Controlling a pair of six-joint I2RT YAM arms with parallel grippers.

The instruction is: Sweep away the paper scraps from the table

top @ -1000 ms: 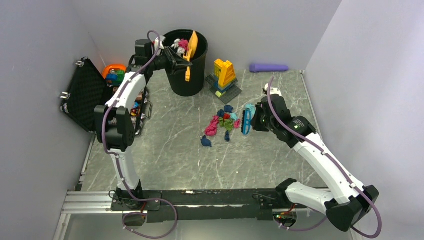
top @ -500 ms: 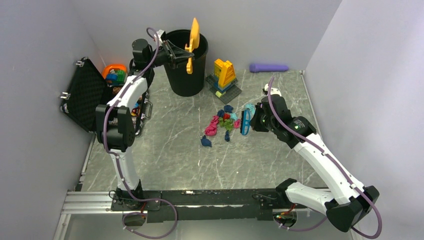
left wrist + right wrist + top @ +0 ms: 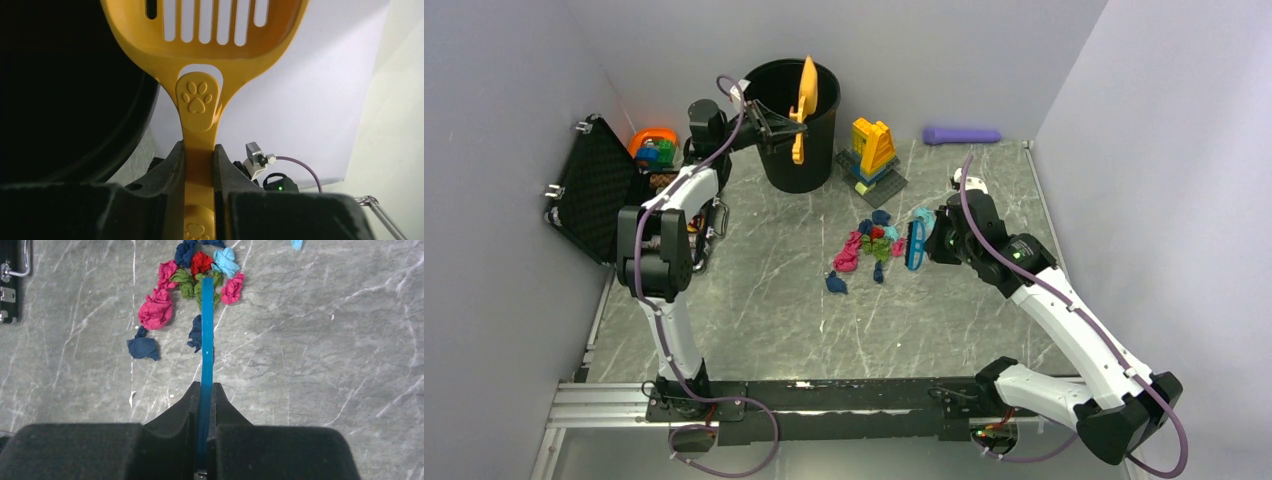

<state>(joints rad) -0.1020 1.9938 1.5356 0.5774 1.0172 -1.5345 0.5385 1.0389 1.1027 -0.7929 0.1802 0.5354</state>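
Here our left jaws clamp the scoop (image 3: 805, 100) at the bin (image 3: 794, 165) mouth, presumably for dumping; right jaws pinch the brush (image 3: 914, 245) beside the paper scraps (image 3: 869, 243).

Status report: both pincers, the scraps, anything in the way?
Left pincer shut on yellow scoop at black bin. Right pincer shut on blue brush, at paper scraps on table. Toy bricks nearby.

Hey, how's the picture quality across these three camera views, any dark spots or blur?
Top external: soft, even light, sharp throughout. Left wrist: the black bin reads near-black inside; the yellow scoop is crisp. Right wrist: the paper scraps and the blue brush are sharp, evenly lit; the right gripper is dark, with little detail.
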